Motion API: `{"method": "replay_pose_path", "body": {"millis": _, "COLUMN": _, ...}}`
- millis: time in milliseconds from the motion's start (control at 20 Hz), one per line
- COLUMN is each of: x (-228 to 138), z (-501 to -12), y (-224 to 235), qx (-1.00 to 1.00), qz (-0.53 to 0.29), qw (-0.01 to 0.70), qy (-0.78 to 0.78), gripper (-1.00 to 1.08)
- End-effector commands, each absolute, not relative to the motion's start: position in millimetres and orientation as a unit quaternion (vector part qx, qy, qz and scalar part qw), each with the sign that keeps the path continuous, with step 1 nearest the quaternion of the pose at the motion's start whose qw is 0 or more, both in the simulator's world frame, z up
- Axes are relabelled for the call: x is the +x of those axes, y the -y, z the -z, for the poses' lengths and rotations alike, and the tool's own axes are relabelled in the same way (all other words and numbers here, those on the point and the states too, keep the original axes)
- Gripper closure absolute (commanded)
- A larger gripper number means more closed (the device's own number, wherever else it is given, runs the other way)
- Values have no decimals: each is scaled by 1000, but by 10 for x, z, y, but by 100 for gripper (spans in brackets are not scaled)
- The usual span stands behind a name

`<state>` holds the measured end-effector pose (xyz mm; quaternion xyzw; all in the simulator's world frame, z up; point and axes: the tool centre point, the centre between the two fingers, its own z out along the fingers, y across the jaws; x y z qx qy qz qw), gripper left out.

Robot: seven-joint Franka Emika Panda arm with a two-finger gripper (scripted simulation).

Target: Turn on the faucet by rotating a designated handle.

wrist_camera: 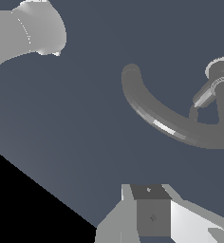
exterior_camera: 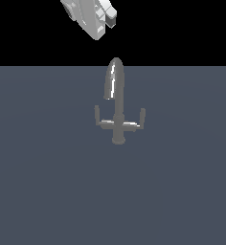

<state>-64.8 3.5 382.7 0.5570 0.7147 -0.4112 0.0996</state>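
The faucet (exterior_camera: pixel 117 103) is standing on the flat grey floor (exterior_camera: pixel 43 191). Its post (exterior_camera: pixel 118 136) is our landmark. On the post's left side in the exterior view, the handle (exterior_camera: pixel 101 119) is sticking out, under the spout mouth (exterior_camera: pixel 108 95). It looks thin, hard and smooth, so pushing near its upturned tip is probably best. The twin arm (exterior_camera: pixel 136 122) is sitting on the right. The gripper (exterior_camera: pixel 110 21) is hanging high above the post, touching nothing. I cannot tell if its fingers are apart.

Exterior frontal, wrist overhead; both see faucet (exterior_camera: pixel 116 103).
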Motion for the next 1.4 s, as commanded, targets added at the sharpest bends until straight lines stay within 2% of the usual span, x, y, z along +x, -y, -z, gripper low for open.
{"method": "replay_pose_path", "body": {"millis": 0, "x": -562, "z": -3758, "y": -47, "qx": 524, "qz": 427, "qw": 91, "qy": -732, "gripper": 108}}
{"method": "replay_pose_path", "body": {"millis": 1350, "x": 230, "z": -2826, "y": -244, "qx": 157, "qz": 552, "qw": -50, "qy": -818, "gripper": 108}}
